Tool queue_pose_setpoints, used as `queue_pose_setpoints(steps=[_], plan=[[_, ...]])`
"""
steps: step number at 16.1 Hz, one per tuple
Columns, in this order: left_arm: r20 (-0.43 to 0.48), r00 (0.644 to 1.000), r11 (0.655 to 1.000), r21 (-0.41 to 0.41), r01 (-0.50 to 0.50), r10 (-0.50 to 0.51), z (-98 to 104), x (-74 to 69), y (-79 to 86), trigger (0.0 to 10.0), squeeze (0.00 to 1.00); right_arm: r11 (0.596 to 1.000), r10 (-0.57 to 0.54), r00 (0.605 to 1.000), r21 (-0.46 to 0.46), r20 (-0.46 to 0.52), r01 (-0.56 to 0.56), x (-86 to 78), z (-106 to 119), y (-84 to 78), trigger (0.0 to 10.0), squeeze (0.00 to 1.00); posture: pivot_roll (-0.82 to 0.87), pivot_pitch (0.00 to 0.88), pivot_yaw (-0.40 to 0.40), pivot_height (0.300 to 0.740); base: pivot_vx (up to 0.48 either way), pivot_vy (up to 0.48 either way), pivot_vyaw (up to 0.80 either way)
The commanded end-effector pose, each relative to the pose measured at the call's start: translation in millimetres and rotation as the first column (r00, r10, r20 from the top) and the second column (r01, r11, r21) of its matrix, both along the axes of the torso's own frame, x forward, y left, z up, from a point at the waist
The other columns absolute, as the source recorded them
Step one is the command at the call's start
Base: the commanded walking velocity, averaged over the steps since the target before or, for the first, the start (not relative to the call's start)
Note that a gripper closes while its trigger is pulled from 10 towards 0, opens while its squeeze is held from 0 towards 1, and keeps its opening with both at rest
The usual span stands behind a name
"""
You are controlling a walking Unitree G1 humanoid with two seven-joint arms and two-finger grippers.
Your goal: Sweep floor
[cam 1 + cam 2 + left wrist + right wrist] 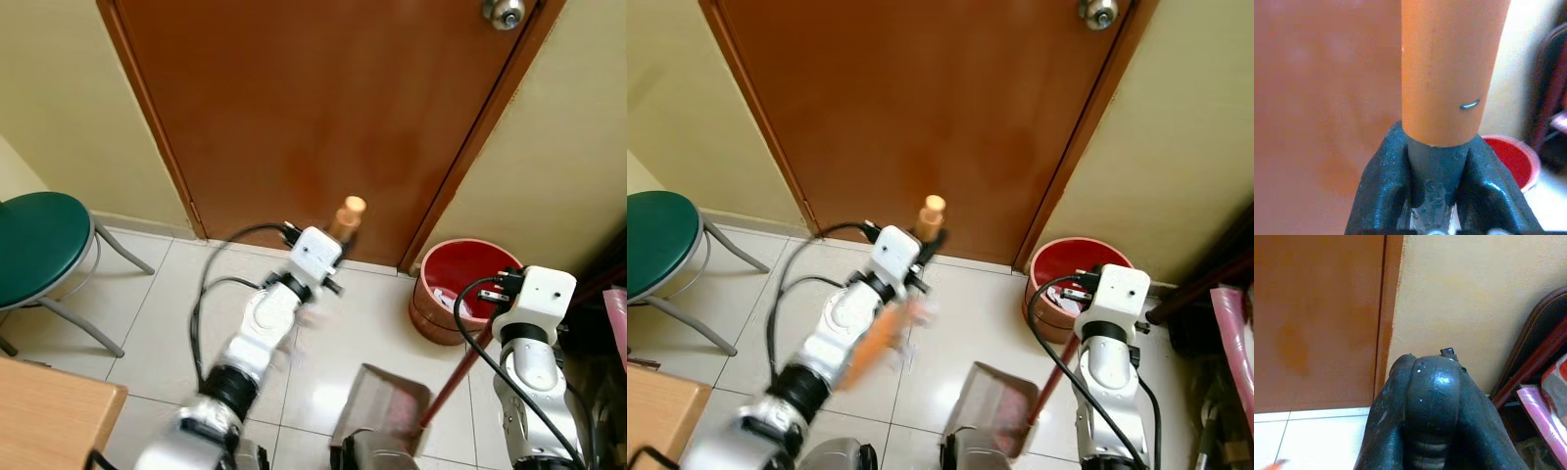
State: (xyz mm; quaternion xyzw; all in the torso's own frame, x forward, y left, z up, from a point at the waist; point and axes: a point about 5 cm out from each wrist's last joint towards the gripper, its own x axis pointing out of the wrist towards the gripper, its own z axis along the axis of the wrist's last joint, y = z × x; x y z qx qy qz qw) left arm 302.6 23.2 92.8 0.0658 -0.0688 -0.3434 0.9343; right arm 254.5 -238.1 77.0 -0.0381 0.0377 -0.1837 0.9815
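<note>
Orange broom handle (1449, 68) is pinched between the left gripper (1437, 161) fingers, its tip just in front of the door (323, 108). Right gripper (1432, 396) is clamped around the dark red dustpan stick (453, 382), beside the bucket (460, 289) by the door. Risk: the handle tip knocks the door; the dustpan (382, 406) swings into the bucket.

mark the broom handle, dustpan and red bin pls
broom handle (1447, 68): left wrist view, on the orange shaft just above the fingers.
dustpan (384, 403): left eye view, middle of the pan's scoop.
red bin (468, 266): left eye view, on its inner back wall.
</note>
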Motion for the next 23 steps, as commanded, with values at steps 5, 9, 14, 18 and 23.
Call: queue_pose_setpoints(steps=[5, 9, 14, 18, 23], plan=[[-0.047, 0.996, 0.992, -0.111, 0.065, -0.07, 6.3, -20.7, 6.7, 10.0, 0.0, 0.994, -0.063, 0.997, -0.091, -0.046, 0.059, 1.7, 0.5, -15.4, 10.0, 0.0, -0.01, 0.148, -0.032, 0.74, 0.0, 0.0, 0.0], [-0.114, 0.977, 0.983, -0.003, -0.182, 0.181, -0.6, -34.2, 58.7, 10.0, 0.0, 0.99, -0.081, 0.996, -0.122, -0.038, 0.076, 5.5, 6.7, -25.1, 10.0, 0.0, 0.01, 0.177, -0.041, 0.74, 0.0, 0.0, 0.0], [-0.17, 0.938, 0.953, 0.033, -0.301, 0.302, -9.0, -54.7, 90.9, 10.0, 0.0, 0.996, -0.055, 0.998, -0.069, -0.04, 0.052, 3.6, 4.7, -14.8, 10.0, 0.0, 0.02, 0.156, -0.05, 0.74, 0.0, 0.0, 0.0], [-0.208, 0.923, 0.945, 0.025, -0.327, 0.325, -8.8, -61.5, 96.4, 10.0, 0.0, 0.997, -0.049, 0.995, -0.06, -0.083, 0.045, -11.0, -7.2, -11.4, 10.0, 0.0, 0.01, 0.134, -0.047, 0.74, 0.0, 0.0, -0.44], [-0.229, 0.922, 0.949, 0.034, -0.313, 0.312, -9.8, -60.5, 91.3, 10.0, 0.0, 0.998, -0.042, 0.996, -0.052, -0.079, 0.038, -7.6, -5.1, -11.3, 10.0, 0.0, 0.01, 0.124, -0.048, 0.74, 0.0, 0.0, -0.57]])
